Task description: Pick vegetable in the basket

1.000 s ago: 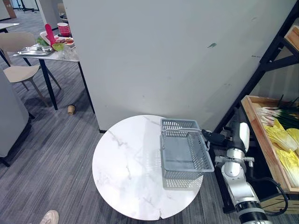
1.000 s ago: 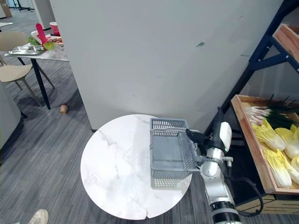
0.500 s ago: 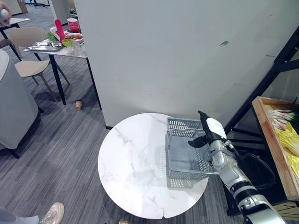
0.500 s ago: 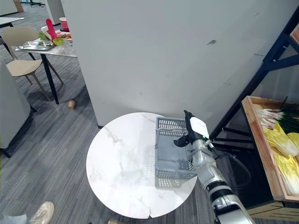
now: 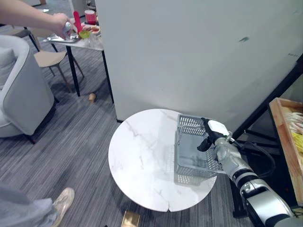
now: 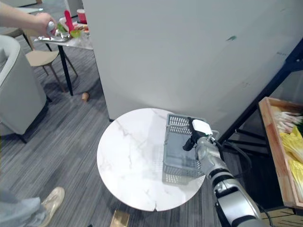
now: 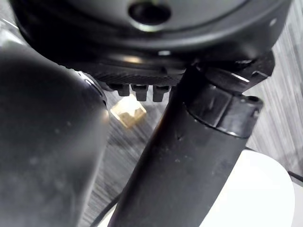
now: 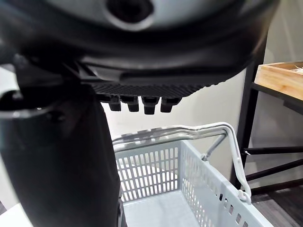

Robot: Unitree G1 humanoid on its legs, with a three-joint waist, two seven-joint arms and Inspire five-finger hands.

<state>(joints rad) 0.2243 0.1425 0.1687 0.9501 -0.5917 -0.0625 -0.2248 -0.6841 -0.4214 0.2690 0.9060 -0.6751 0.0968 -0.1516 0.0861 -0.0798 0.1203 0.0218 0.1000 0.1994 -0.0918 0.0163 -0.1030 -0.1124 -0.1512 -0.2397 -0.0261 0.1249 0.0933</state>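
Observation:
An empty grey plastic basket (image 5: 188, 125) stands on the right side of a round white marble table (image 5: 142, 161). My right hand (image 5: 211, 134) is at the basket's right rim, open, with nothing in it. Its wrist view shows the basket (image 8: 161, 165) close ahead, with the raised handle (image 8: 189, 130) arching above the rim and free of the fingers. Pale yellow-green vegetables (image 6: 293, 142) and white-stalked scallions (image 6: 286, 120) lie on a wooden shelf tray (image 6: 271, 137) at the far right. My left hand (image 7: 47, 142) hangs over the floor beside the table, open and idle.
A white wall (image 5: 189, 56) rises just behind the table. A dark metal rack (image 6: 265, 99) holds the tray. A grey armchair (image 5: 23, 94) stands at the left. A person's arm (image 5: 33, 16) reaches to a far table (image 5: 83, 42); a shoe (image 5: 61, 201) and a small tan block (image 5: 129, 220) are on the floor.
The camera has swung, shifting the whole scene. My right hand has moved left from beside the basket to over its right rim. A person's arm has come in at the upper left.

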